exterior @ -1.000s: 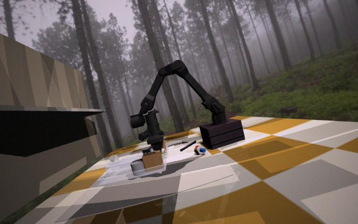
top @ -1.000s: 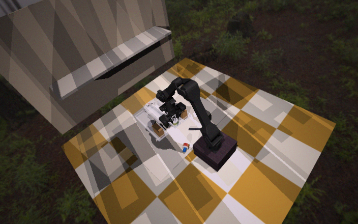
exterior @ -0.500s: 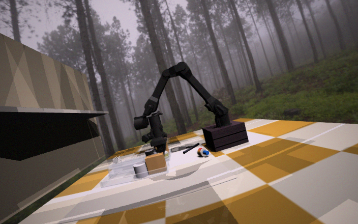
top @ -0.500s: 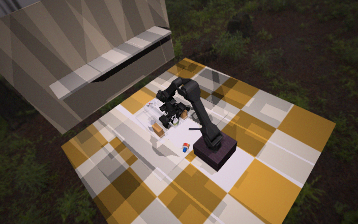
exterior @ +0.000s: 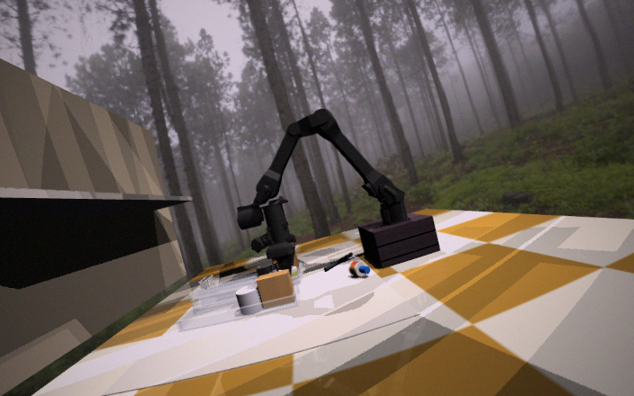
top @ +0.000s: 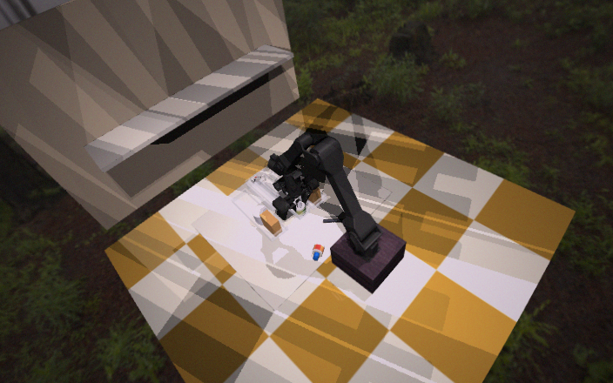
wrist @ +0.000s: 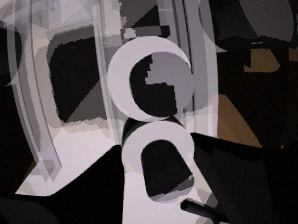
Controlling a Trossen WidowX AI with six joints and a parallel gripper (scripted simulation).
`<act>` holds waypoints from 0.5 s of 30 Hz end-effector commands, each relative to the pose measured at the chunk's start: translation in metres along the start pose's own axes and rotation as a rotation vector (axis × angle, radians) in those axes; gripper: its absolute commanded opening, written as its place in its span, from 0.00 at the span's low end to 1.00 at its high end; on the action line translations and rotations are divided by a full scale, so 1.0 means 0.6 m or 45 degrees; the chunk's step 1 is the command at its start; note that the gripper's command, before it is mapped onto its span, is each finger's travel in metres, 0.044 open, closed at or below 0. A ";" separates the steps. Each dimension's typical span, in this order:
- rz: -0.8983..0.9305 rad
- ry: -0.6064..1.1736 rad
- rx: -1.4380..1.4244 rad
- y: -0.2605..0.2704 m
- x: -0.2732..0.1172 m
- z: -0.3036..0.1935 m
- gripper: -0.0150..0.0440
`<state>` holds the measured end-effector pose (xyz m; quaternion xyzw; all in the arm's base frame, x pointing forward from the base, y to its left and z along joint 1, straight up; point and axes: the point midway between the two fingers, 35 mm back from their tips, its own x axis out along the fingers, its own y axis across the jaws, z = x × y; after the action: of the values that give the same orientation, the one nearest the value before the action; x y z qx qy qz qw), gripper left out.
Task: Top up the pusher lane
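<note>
The tool [wrist: 156, 189] is clamped on the near jar [wrist: 158, 156], which stands in the clear lane tray [exterior: 211, 300] touching the far jar [wrist: 152, 83] behind it, both between the lane's side rails. A tan block [exterior: 275, 288] and a grey cylinder [exterior: 249, 299] crowd the tray's front edge. A small red, white and blue jar [top: 317, 251] lies apart on the table [top: 466, 266] near the arm's base [top: 368, 259].

From my remote station I see the arm [exterior: 344, 142] in matte black throughout — slim boxy links joined by rounded cylindrical joints, one link ringed by a pale grey band. It rises from a dark, plum-tinted block base [exterior: 400, 241] with horizontal ridges — the gripper [top: 294, 202] equally black, chunky.
</note>
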<state>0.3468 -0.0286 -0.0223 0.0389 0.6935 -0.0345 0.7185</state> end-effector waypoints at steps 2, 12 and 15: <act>0.000 0.000 -0.005 0.000 0.000 0.000 0.61; 0.000 0.000 -0.005 0.000 -0.021 0.000 0.77; 0.000 0.000 -0.005 0.000 -0.033 0.000 0.77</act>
<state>0.3440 -0.0284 -0.0139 0.0391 0.6985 -0.0344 0.7137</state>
